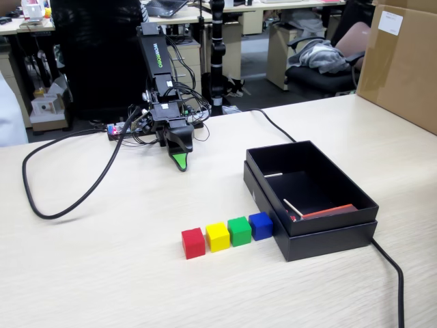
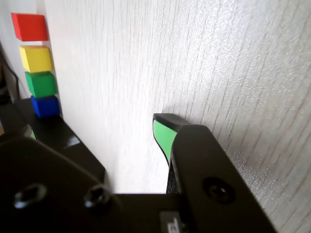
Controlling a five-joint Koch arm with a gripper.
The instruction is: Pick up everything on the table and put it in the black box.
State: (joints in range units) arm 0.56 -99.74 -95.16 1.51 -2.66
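Note:
Four cubes stand in a row on the light wooden table: red (image 1: pixel 193 242), yellow (image 1: pixel 218 236), green (image 1: pixel 239 231) and blue (image 1: pixel 261 225), the blue one touching the black box (image 1: pixel 328 239). The box lies open on its lid; inside are a white stick and a flat red piece. My gripper (image 1: pixel 179 160) points down at the table, well behind the cubes, open and empty. In the wrist view the gripper (image 2: pixel 97 131) shows a green-padded finger (image 2: pixel 163 133), with bare table beside it. The red (image 2: pixel 30 26), yellow (image 2: pixel 35 58), green (image 2: pixel 41 83) and blue (image 2: pixel 45 106) cubes and the box (image 2: pixel 73 141) lie at the left.
A thick black cable (image 1: pixel 75 198) loops over the table left of the arm. Another cable (image 1: pixel 392 273) runs from behind the box to the front right. A cardboard box (image 1: pixel 403 61) stands at the far right. Office chairs and desks are behind the table.

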